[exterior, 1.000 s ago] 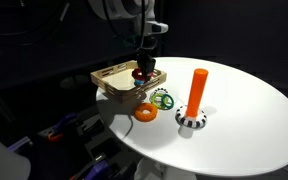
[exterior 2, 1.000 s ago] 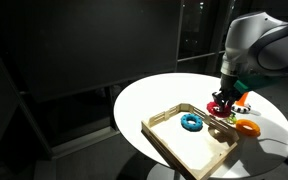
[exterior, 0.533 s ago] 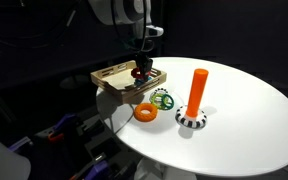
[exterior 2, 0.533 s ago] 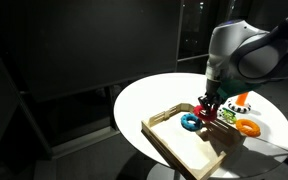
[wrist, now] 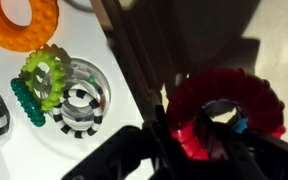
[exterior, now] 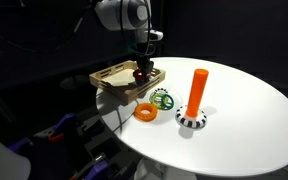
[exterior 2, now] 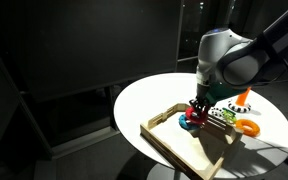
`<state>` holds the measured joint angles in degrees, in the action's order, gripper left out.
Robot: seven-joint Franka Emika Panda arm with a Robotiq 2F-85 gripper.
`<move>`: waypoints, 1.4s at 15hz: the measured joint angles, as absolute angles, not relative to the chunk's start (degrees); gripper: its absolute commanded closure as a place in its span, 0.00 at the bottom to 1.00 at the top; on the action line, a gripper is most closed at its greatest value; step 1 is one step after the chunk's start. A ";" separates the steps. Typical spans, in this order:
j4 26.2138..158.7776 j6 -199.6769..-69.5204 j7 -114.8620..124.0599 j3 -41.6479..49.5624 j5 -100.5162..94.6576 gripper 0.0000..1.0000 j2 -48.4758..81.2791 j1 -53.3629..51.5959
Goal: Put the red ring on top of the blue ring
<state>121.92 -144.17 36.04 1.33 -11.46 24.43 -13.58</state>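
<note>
My gripper [exterior: 142, 66] is shut on the red ring [exterior: 141, 73] and holds it low inside the wooden tray [exterior: 108, 80]. In an exterior view the red ring [exterior 2: 196, 119] sits right over the blue ring [exterior 2: 184, 122], of which only an edge shows beside it. In the wrist view the red ring [wrist: 224, 100] lies between my dark fingers [wrist: 194, 142], and a thin sliver of the blue ring [wrist: 242, 126] shows through its hole. I cannot tell whether the two rings touch.
An orange ring [exterior: 145, 112] and a green ring [exterior: 162, 99] lie on the white round table [exterior: 244, 120] next to the tray. An orange peg [exterior: 197, 88] stands on a striped base [exterior: 191, 121]. A black-and-white striped ring [wrist: 79, 106] lies by the green ring [wrist: 44, 75].
My gripper has carried the red ring across the tray from its edge to over the blue ring, which is now mostly covered.
</note>
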 measured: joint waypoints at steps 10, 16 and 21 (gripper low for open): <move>119.55 -144.09 36.03 2.18 -11.40 0.00 26.40 -14.37; 119.48 -140.66 35.87 2.28 -10.59 0.00 23.77 -13.99; 120.34 -134.84 32.21 1.95 -8.38 0.00 18.66 -12.31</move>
<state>120.34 -134.84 32.21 1.95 -8.38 18.66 -12.31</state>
